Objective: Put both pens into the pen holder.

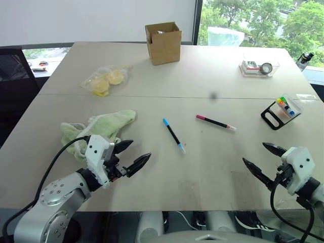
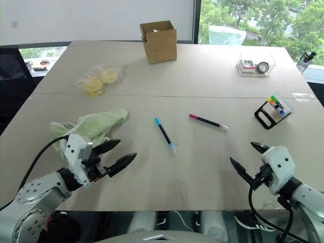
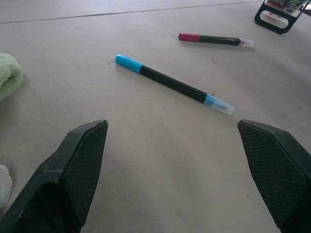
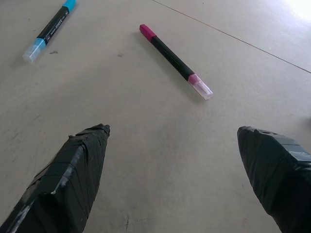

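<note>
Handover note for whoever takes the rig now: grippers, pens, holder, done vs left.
Left gripper: open, empty, near the green cloth.
Right gripper: open, empty, at the table's near right.
Blue-ended pen and pink-ended pen: both flat on the table, mid-table, apart.
Pen holder: far right, markers inside.
Done: nothing.
Left: pick up each pen and drop it into the holder.

Bare beige tabletop (image 1: 212,167) lies open between my two arms and both pens; crumpled green cloth (image 1: 98,126) crowds my left side.
</note>
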